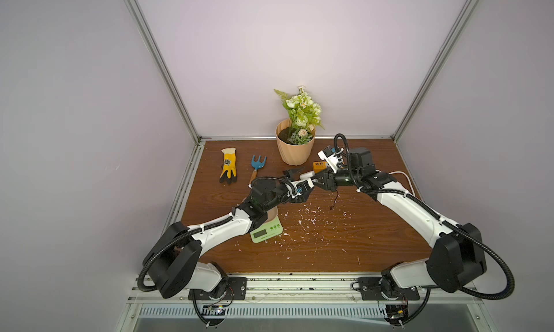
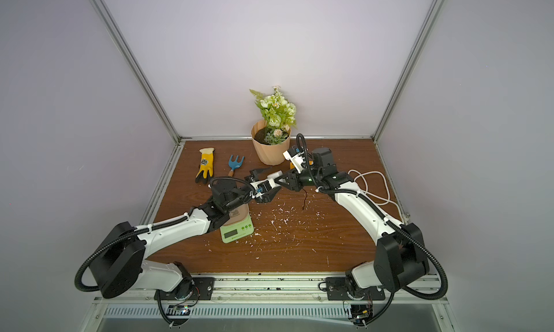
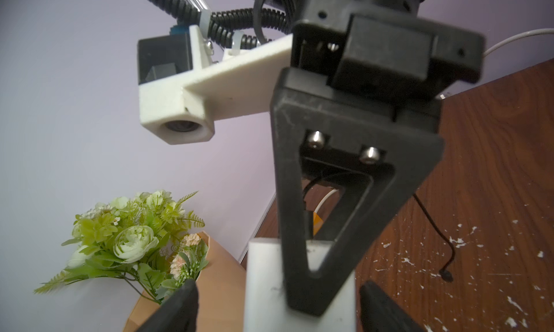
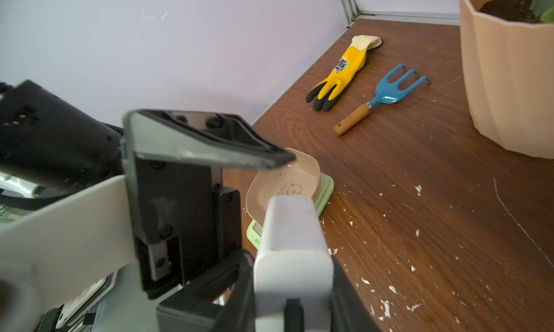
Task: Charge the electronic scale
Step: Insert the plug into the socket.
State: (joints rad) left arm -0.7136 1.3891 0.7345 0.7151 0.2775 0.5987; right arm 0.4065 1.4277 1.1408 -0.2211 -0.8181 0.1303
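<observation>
Left wrist view: left gripper [image 3: 278,287] has its fingers [image 3: 180,309] wide apart, flanking the charger [image 3: 263,270] without touching it; right gripper [image 4: 292,288] is clamped on it. Scale [image 1: 266,233] sits low, left of centre in both top views.

- Both top views: high above the near edge, far off, looking down & fwd over the whole tabletop [image 1: 329,249], both arms and the back wall; near-identical pics.
- L wrist cam: v. close behind left fingers [image 3: 177,306], facing past them to right fingers [image 3: 287,210], flower pot [image 3: 221,285], wall.
- R wrist cam: close behind right fingers, facing opp. way: glove [image 4: 338,75], rake [image 4: 386,92] beyond.
- Wrist cams share the white block [image 3: 263,285] between the fingers.
</observation>
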